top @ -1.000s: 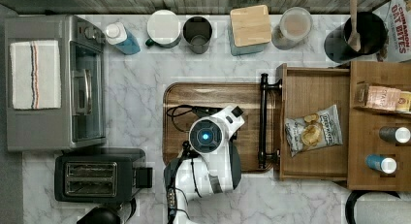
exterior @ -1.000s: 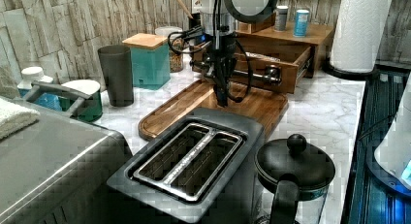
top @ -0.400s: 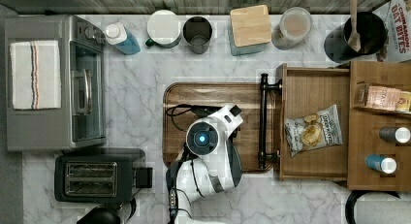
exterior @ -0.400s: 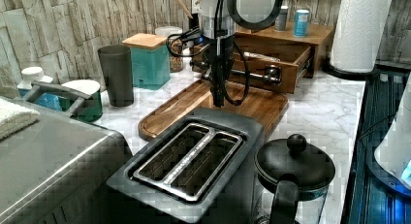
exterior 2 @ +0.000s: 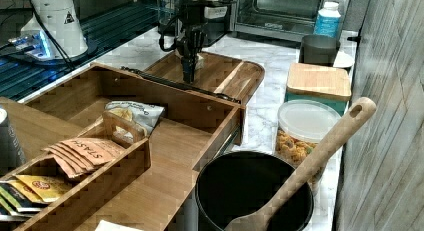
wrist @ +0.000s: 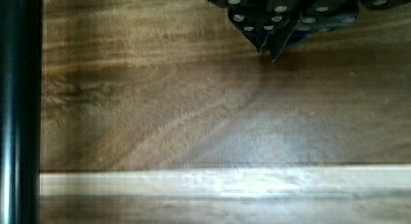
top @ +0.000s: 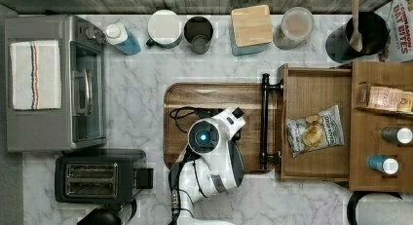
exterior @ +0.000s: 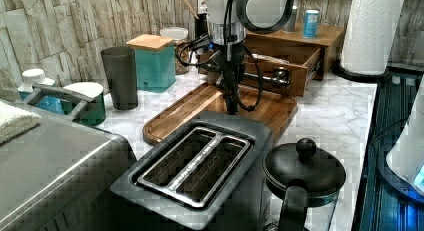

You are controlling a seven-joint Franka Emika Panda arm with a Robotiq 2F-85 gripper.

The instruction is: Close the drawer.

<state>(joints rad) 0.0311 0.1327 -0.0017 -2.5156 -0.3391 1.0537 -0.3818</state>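
Points straight down with the gripper pinched to a narrow tip, nothing held between the fingers. Hangs low over the dark serving tray; cannot tell whether touching the wood or just clear of it. In the left view, shows the same slim closed tip over the tray's middle, beyond the toaster.

Next outward, finds the long black bar handle, apart from the fingertips, running along the tray's edge on the top view's right. Appears in the wrist view as a dark bar beside bare wood grain.

Beyond the handle, finds the drawer pulled well out of the wooden shelf unit, with a bag of chips lying flat inside. In the right view, looks across the open drawer towards the gripper past its front.

Judged as the approach step: closing not yet begun, no contact with the drawer front. Calls next for travelling toward the handle at bar height, meeting it near its middle, then pushing steadily toward the shelf unit. Risks skewing the drawer with an off-centre push, or scraping the tray by going too low.
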